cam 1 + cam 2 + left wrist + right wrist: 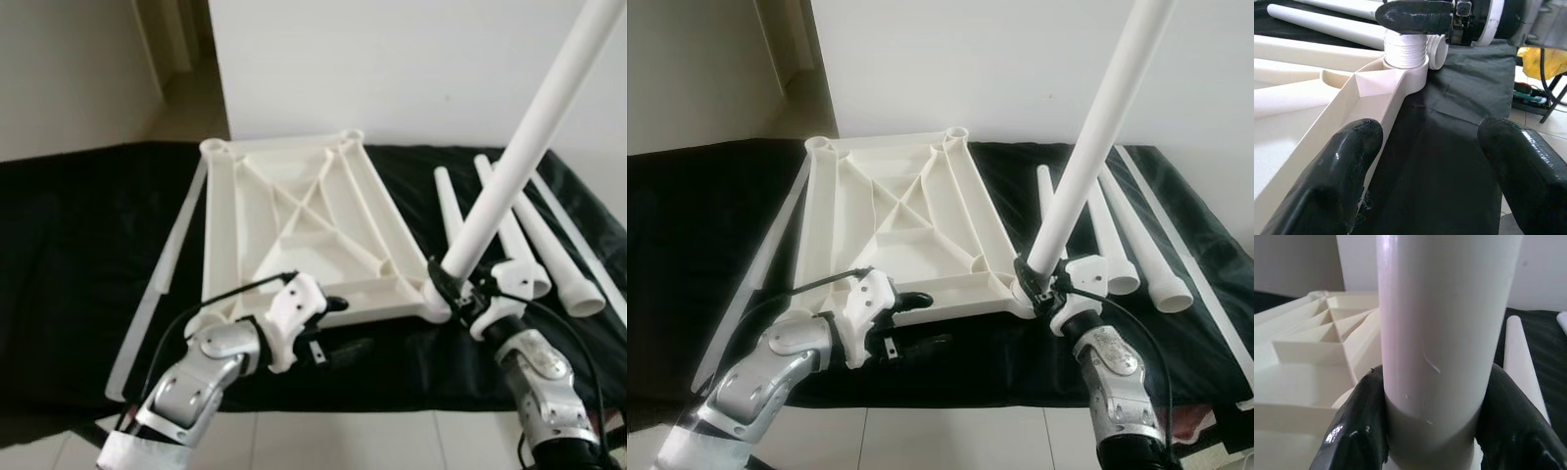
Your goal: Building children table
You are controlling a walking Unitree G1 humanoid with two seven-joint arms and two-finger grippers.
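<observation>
A white table top (294,225) lies upside down on a black cloth (78,255). My right gripper (453,289) is shut on a long white leg (519,147), holding it tilted over the near right corner socket. The leg's threaded end (1405,49) sits in that socket. In the right wrist view both black fingers (1356,431) clamp the leg (1444,333) near its base. My left gripper (338,325) is open at the top's near edge. One of its fingers (1327,181) rests by the rim and the other is over the cloth.
Three spare white legs (549,245) lie on the cloth to the right of the top. Long white strips lie along the left (162,274) and right (578,235) sides. A white wall stands behind, and tiled floor (372,441) lies in front.
</observation>
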